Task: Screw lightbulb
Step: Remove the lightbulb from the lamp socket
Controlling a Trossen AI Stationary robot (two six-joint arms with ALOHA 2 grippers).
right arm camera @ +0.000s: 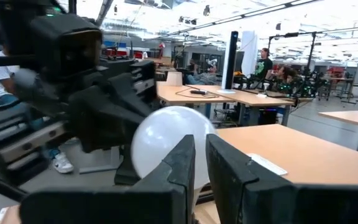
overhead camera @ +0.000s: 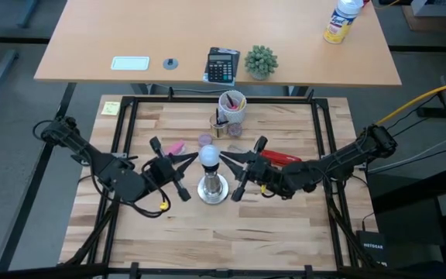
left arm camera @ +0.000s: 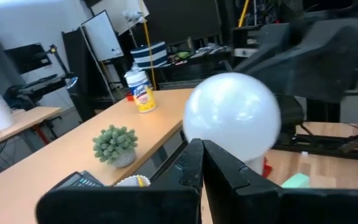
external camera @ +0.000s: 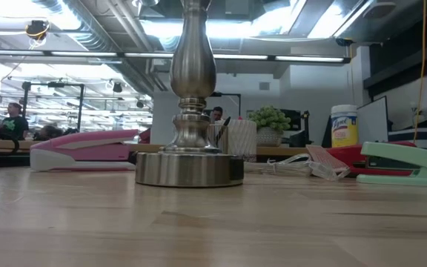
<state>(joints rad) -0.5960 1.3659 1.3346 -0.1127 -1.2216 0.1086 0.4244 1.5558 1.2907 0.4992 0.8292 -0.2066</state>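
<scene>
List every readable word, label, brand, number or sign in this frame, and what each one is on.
"Lysol": the wipes canister behind the table, low view; blurred, so only a likely reading.
"NETGEAR": small black box on the floor, high view; tiny, also uncertain.
Calculator keys: too small to read.
Yellow sticky note: no legible writing.
Lightbulb: no marking visible.
</scene>
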